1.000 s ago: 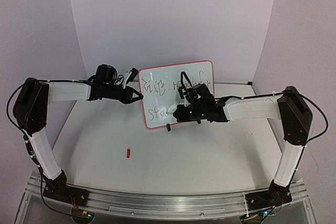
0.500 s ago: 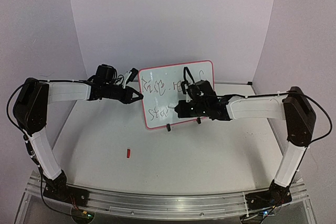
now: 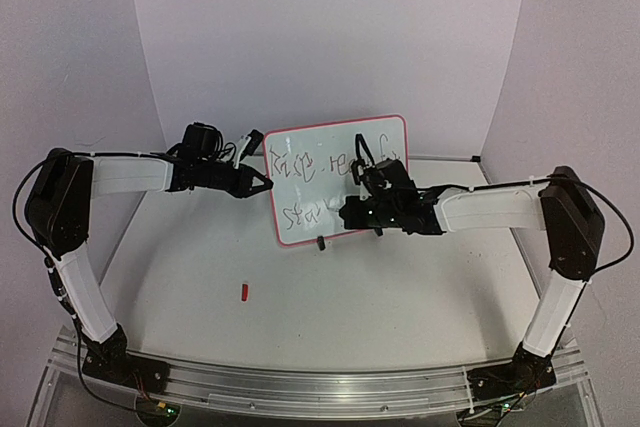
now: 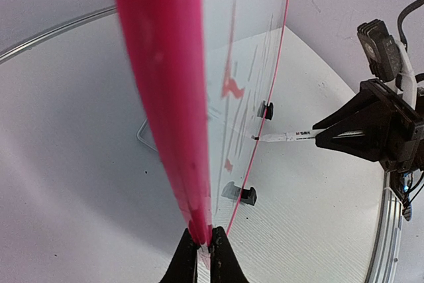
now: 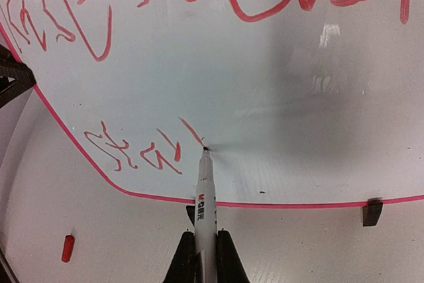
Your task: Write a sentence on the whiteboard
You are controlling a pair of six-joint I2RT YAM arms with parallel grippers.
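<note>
The whiteboard (image 3: 330, 142) stands upright on two black clip feet at mid-table, with a red-pink frame. My left gripper (image 3: 268, 183) is shut on its left frame edge, seen edge-on in the left wrist view (image 4: 165, 97) with the gripper (image 4: 201, 248) pinching it. My right gripper (image 3: 345, 215) is shut on a white marker (image 5: 207, 197) whose tip touches the board (image 5: 278, 97) at the end of the lower line. The sentence (image 5: 132, 150) runs in two lines of red scrawl and looks dark from above (image 3: 303, 215). The marker also shows in the left wrist view (image 4: 285, 137).
A small red marker cap (image 3: 245, 292) lies on the table in front of the board, left of centre, and also shows in the right wrist view (image 5: 67, 248). A black clip foot (image 5: 372, 211) holds the board's bottom edge. White walls close in the back and sides.
My right gripper has shifted slightly right along the board's lower line with the marker, and that line has gained strokes. The left arm and the board have not moved.
</note>
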